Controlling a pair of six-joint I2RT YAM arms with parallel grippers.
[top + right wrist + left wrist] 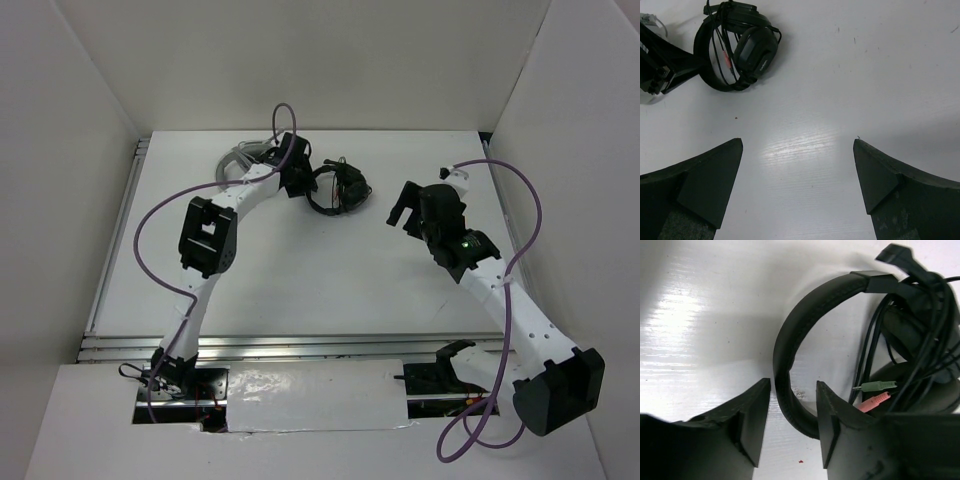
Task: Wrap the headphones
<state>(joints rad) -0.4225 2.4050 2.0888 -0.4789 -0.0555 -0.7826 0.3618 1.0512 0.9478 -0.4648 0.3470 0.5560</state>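
Headphones (348, 188) toward far edge of table (300, 285)

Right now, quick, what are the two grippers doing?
Left gripper: open, one finger on each side of the headphones band, not squeezing it.
Right gripper: open, holding nothing.

Grey headphones sit on white table (300, 285).
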